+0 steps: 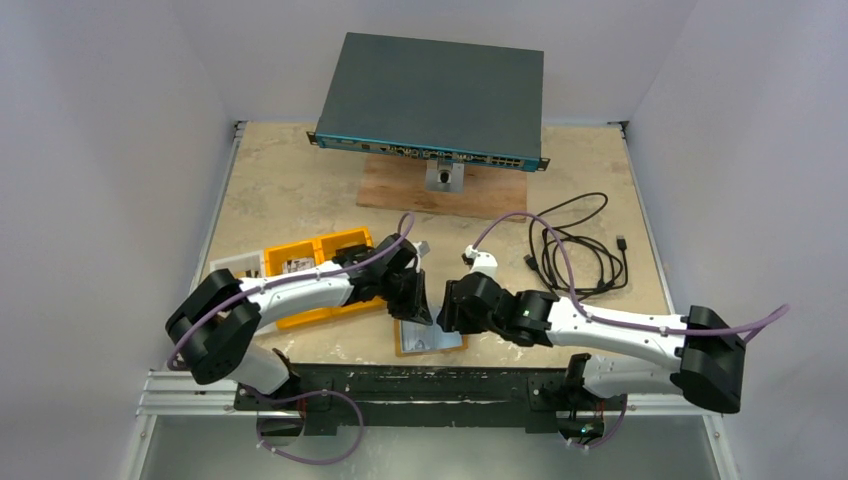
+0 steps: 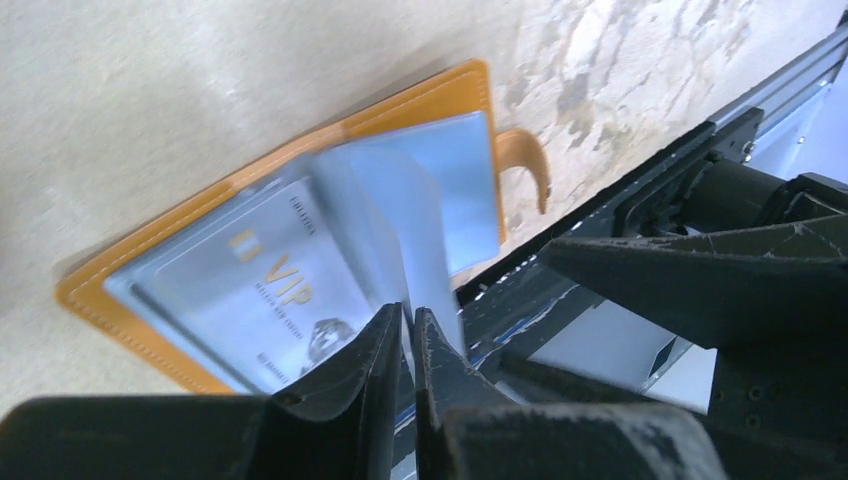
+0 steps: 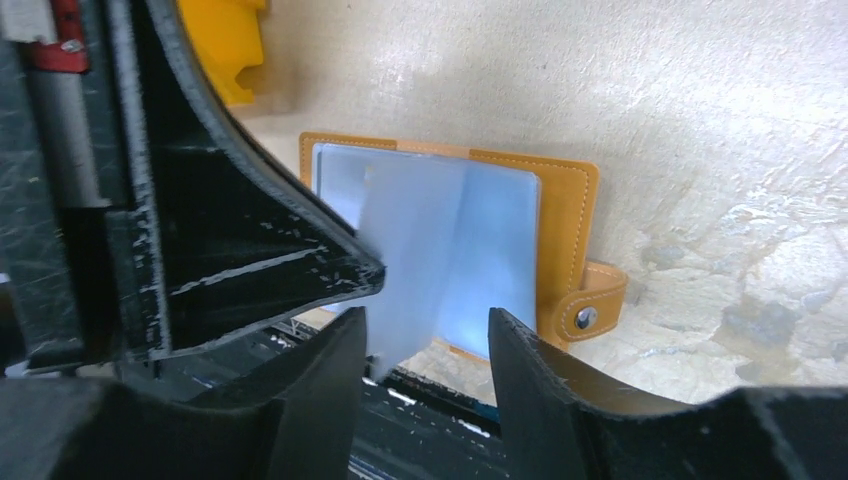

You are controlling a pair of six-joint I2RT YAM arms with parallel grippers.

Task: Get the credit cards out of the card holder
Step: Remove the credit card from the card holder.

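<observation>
The tan-orange card holder lies open on the table by the front rail. A grey-silver credit card with gold VIP lettering sits in its left side. A pale grey-blue sheet stands up from the holder's middle; whether it is a card or a sleeve page I cannot tell. My left gripper is shut on that sheet's edge. My right gripper faces it, open, its left finger close beside the sheet and nothing held.
A yellow-orange compartment tray lies under my left arm. Behind stand a dark network switch on a wooden board and a coiled black cable at the right. The black front rail runs just below the holder.
</observation>
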